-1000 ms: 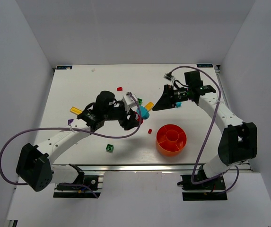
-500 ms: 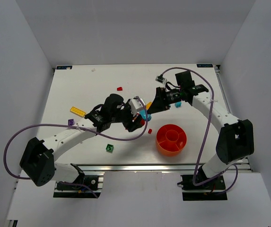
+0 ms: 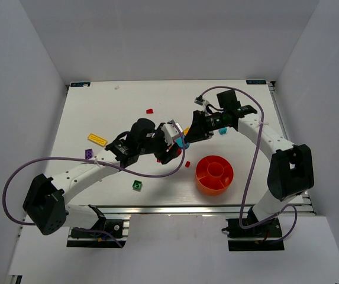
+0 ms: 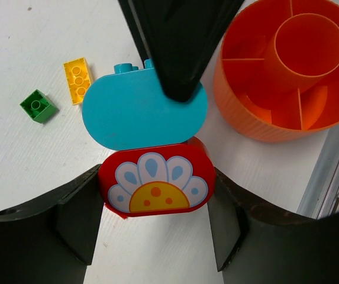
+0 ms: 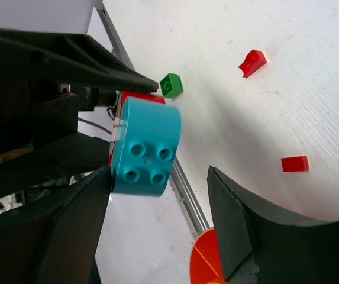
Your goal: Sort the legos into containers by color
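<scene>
A lab: white table (image 3: pixel 98 112) boxed in by plain walls (image 3: pixel 33 59).

Right end effector (image 3: pixel 187 136) crowds the cyan brick (image 4: pixel 139 115); tray (image 4: pixel 240 112) nearby.

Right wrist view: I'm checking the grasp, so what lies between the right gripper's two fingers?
The cyan brick, close to one side with a gap on the other; the right wrist view shows it.

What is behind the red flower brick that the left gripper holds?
A cyan brick sits against the red flower brick. A finger of the right gripper covers its upper edge, and the joint between both bricks can be seen.
</scene>
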Tool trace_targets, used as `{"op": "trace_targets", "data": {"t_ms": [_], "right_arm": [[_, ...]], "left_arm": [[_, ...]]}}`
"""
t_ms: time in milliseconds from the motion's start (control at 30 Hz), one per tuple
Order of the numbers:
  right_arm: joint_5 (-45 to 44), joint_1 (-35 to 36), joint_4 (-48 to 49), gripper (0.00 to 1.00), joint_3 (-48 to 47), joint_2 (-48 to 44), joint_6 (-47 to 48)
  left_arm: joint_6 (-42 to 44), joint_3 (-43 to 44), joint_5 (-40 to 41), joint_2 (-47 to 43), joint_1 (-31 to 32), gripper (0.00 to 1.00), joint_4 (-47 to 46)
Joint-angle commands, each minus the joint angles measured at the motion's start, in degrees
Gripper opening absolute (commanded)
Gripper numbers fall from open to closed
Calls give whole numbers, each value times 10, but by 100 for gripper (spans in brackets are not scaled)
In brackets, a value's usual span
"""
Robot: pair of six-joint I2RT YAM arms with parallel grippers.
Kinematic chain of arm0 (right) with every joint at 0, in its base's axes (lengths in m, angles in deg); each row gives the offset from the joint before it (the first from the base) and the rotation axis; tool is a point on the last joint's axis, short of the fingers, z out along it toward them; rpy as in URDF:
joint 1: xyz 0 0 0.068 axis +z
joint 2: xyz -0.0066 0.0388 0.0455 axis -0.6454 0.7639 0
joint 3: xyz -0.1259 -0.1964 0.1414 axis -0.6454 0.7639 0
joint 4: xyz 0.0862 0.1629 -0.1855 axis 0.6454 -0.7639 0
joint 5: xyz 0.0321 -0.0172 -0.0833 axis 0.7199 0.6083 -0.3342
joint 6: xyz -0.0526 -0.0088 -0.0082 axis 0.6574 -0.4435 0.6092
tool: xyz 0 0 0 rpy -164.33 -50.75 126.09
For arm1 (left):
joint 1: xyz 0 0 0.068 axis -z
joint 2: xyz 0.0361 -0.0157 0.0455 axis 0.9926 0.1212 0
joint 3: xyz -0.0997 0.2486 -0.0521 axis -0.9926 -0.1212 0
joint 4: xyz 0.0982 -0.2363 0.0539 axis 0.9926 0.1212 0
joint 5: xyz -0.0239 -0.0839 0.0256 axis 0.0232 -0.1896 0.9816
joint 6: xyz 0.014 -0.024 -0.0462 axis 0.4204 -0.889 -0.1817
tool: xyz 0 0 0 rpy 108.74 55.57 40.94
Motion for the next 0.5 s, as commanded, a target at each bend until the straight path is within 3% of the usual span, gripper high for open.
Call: {"op": "trace_targets", "data": {"t_ms": [0, 200, 300, 400, 467], "right_arm": [[20, 2, -4, 70, -31, 14, 6], [57, 2, -7, 64, -45, 34, 5], [67, 0, -5, 53, -40, 34, 4], [72, -1, -6, 37, -38, 32, 3], [74, -2, -7, 18, -39, 30, 5]], "left_arm": [[3, 16, -1, -26, 10, 7, -12], [8, 27, -1, -6, 21, 7, -5], [11, 29, 6, 1, 26, 7, -3], [15, 29, 13, 5, 32, 7, -7], [16, 29, 17, 7, 37, 7, -7]]}}
